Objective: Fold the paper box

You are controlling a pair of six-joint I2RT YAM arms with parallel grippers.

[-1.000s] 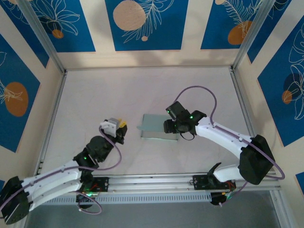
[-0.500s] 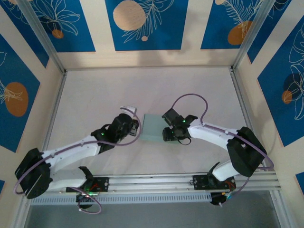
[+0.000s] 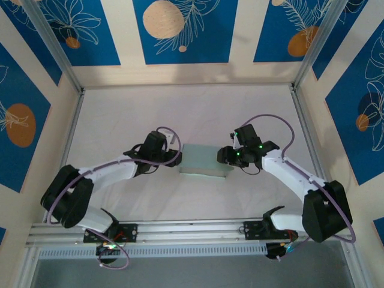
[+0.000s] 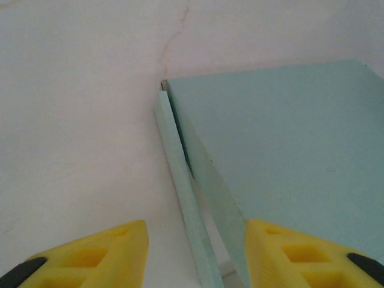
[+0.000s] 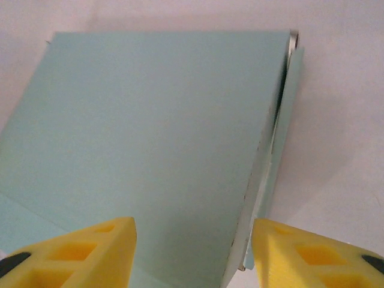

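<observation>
I've got the paper box [image 3: 206, 162] lying flat on the tabletop [image 3: 120, 114] between my left jaws and right jaws, both spread open, the left straddling a loose end flap [image 4: 180, 198], the right over the box's top, ready, I reckon, to press it shut

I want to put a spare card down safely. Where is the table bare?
Bare: the wide table stretch between the paper box and the back wall, and the strip before the near rail. Crowded: both box ends, where the left claw and right claw sit.
</observation>
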